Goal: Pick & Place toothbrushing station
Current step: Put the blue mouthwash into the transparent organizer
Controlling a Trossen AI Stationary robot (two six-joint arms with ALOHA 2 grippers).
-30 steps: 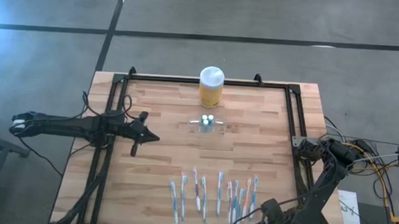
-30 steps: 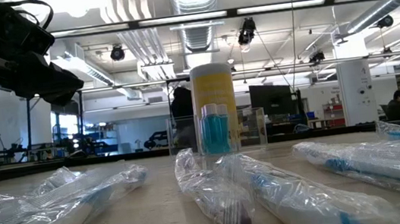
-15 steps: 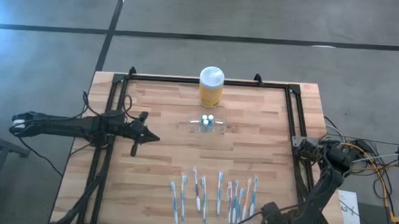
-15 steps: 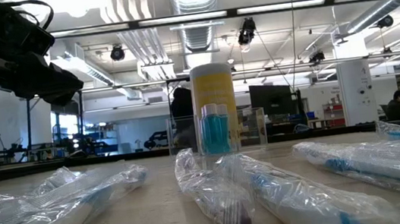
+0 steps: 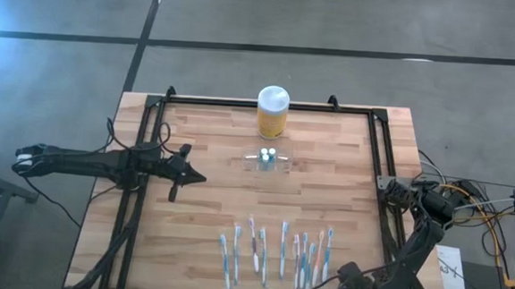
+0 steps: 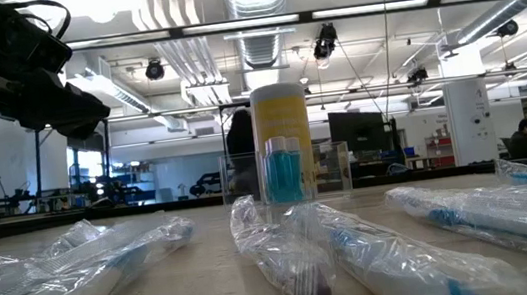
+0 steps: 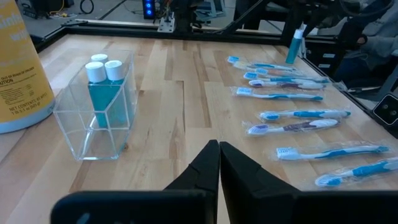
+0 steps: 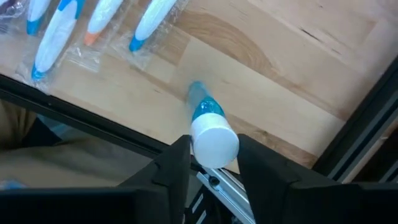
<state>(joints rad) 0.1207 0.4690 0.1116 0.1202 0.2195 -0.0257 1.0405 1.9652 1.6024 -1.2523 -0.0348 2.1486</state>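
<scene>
The right tool (image 8: 213, 163) is at the near edge of the worktop (image 5: 210, 186), over its black frame rail, and its two dark fingers have drawn in from a wide stance over the last second. They now sit against both sides of a small blue tube with a white cap (image 8: 210, 130), which stands up between them with the cap towards the wrist camera. I judge this to be a fresh grip, only just made, with the tube not yet carried anywhere. In the high view the right arm has shifted only slightly along that near edge.

From this tool, the row of wrapped blue and white toothbrushes (image 5: 273, 251) lies just beside it on the wood. The clear, roughly rectangular plastic holder (image 5: 266, 161), the toothbrushing station, stands well beyond them near the middle of the worktop, already holding three blue white-capped tubes (image 7: 102, 87). The yellow jar with a white lid (image 5: 272, 112) is just behind it.

The left tool (image 7: 218, 163) hangs at the left side of the worktop, fingers pressed together and empty, facing the holder.

The closing means the next stretch is likely a lift and a carry to the holder.
</scene>
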